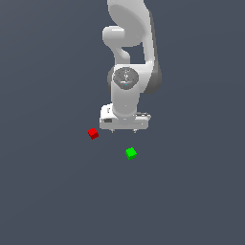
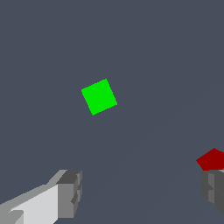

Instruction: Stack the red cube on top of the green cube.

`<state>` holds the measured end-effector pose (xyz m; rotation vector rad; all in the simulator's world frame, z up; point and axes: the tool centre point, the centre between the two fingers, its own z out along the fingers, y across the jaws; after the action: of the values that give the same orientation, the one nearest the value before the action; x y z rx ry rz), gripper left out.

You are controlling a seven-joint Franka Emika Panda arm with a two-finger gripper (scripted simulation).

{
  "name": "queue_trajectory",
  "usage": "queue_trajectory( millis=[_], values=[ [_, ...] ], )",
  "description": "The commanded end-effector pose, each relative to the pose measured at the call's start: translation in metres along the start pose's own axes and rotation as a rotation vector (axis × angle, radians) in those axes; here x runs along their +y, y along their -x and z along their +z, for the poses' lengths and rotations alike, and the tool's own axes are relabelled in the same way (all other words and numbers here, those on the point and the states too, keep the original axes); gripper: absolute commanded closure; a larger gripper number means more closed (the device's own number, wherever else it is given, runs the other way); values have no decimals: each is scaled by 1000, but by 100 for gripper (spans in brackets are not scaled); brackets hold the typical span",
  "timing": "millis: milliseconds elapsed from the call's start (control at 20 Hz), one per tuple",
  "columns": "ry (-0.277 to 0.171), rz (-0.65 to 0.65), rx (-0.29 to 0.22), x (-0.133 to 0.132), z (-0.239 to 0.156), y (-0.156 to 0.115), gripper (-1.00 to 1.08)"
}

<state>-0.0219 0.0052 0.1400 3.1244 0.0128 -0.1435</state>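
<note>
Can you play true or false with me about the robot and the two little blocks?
1. The red cube sits on top of the green cube. False: they lie apart on the floor.
2. The gripper is holding nothing. True.
3. The gripper's jaws are shut tight. False: in the wrist view they stand wide apart.
4. The red cube lies toward the exterior view's left of the green cube. True.
5. There are three cubes. False: only two.

Flat, even simulator light on a dim slate ground; edges crisp, no glare, blur or cast shadows.
</note>
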Motion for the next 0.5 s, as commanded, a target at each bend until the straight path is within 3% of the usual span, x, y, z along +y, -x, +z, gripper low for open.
queue_trajectory(
  millis=[0,450],
  values=[
    [0,0,0,0,0,0,-92],
    [1,-41,6,9,5,7,-92]
  ],
)
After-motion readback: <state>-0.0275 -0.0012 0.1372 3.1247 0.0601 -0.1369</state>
